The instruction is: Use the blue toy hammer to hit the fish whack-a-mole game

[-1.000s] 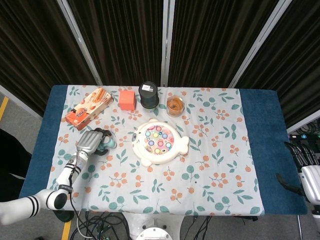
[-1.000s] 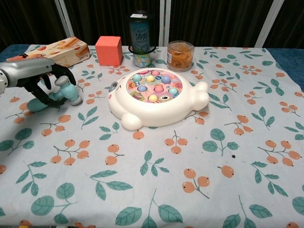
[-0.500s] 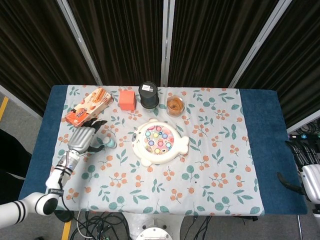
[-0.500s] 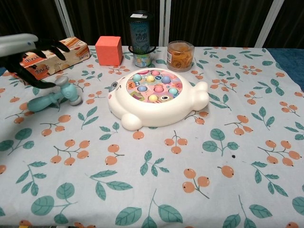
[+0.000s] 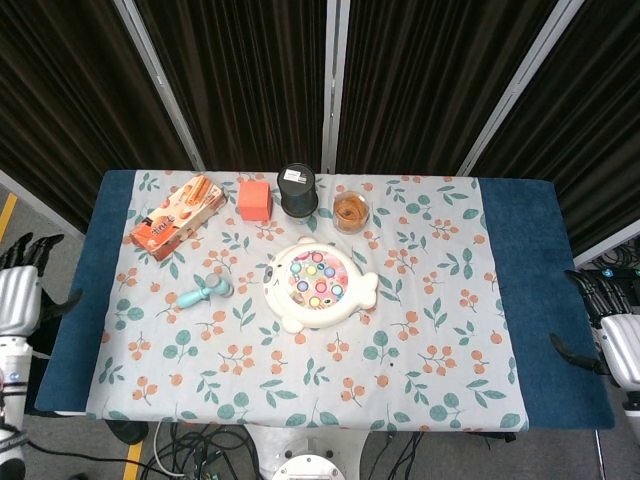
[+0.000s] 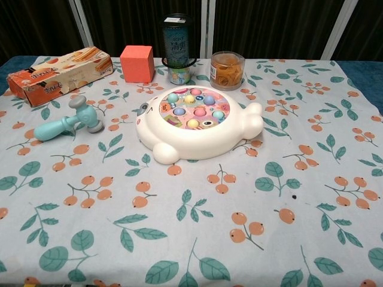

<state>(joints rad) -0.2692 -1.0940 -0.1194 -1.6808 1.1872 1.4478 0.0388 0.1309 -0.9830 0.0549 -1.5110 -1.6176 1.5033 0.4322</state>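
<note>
My left hand [image 5: 18, 295] has pulled back off the desk [image 5: 520, 300], open and empty. The hammer [image 6: 67, 121] lies well to its right, ungrasped, beside the fish game [image 6: 194, 122]. Right hand [image 5: 615, 345] idle, open. Regrasp required.

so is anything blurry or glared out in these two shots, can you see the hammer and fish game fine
Head view: sharp and evenly lit, with the toy hammer and fish game small but clear; the curtains behind are very dark. Chest view: both look crisp with only soft shadows, and there's slight wide-angle stretch toward the tablecloth's near edge. No glare hides anything.
</note>
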